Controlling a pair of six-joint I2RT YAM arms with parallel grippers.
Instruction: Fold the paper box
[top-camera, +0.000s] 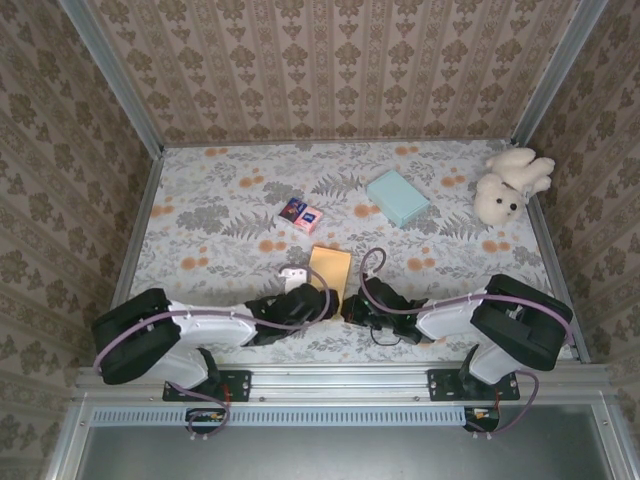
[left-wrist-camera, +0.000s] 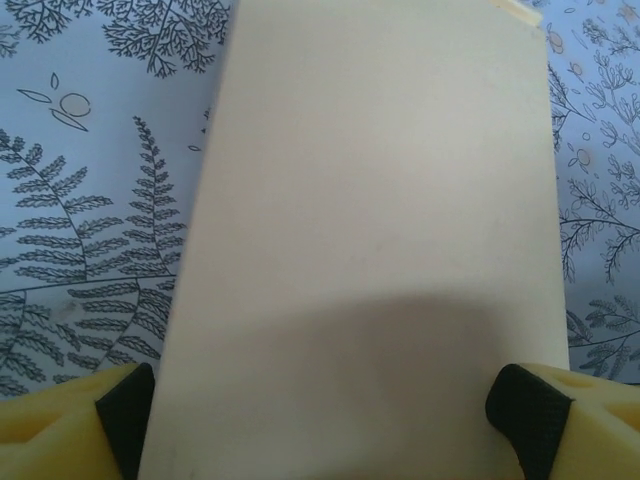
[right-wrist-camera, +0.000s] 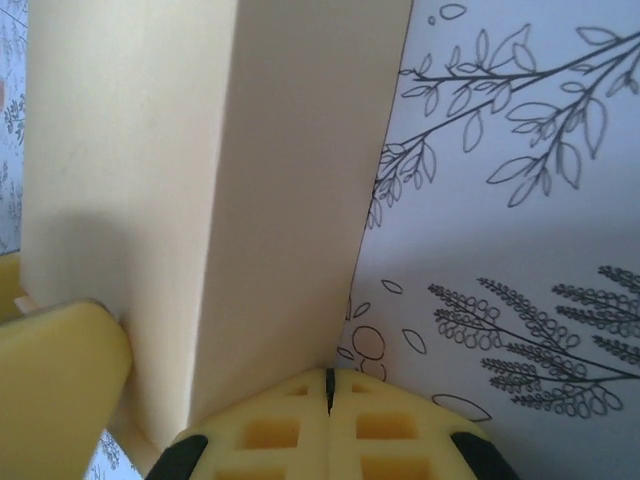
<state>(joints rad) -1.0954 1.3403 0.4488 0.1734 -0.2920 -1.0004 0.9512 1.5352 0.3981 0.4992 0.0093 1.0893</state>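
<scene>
At the bottom of the right wrist view, the right claw (right-wrist-camera: 329, 400) is pinched shut on nothing, its joined tips against the near corner of the tan cardboard paper box (right-wrist-camera: 200, 200), probably as a pusher. The left claw (left-wrist-camera: 325, 415) straddles that box, spread wide, likely steadying it low-centre on the floral-patterned desk (top-camera: 220, 190).

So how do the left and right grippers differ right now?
The left gripper has its jaws wide, one finger either side of the box; the right gripper has its jaws shut together. The left gripper spans the box's near end; the right gripper sits at its right edge. Both are low at the box, with yellow fingers.
</scene>
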